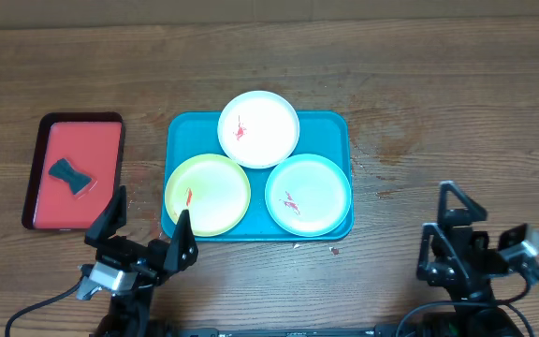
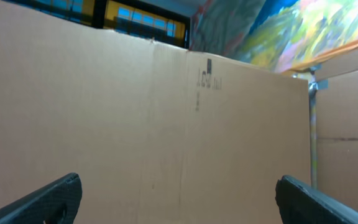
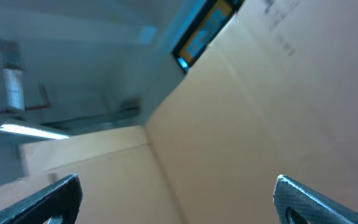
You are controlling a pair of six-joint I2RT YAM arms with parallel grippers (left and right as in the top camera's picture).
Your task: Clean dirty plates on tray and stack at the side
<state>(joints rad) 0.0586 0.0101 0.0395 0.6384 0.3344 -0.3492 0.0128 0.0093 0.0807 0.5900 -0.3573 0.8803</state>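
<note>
The teal tray (image 1: 185,136) lies at the table's centre and holds three plates with red smears: a white plate (image 1: 258,128) at the back, a yellow-green plate (image 1: 207,194) front left and a mint-green plate (image 1: 308,195) front right. My left gripper (image 1: 148,227) is open and empty just in front of the tray's front left corner. My right gripper (image 1: 485,225) is open and empty to the front right, well clear of the tray. Both wrist views face cardboard walls, with the left fingers (image 2: 179,190) and right fingers (image 3: 178,190) wide apart; no plate shows in them.
A smaller red tray (image 1: 101,150) with a dark rim lies to the left and holds a dark teal bow-shaped sponge (image 1: 70,175). Bare wooden table surrounds both trays. Cardboard panels stand around the workspace.
</note>
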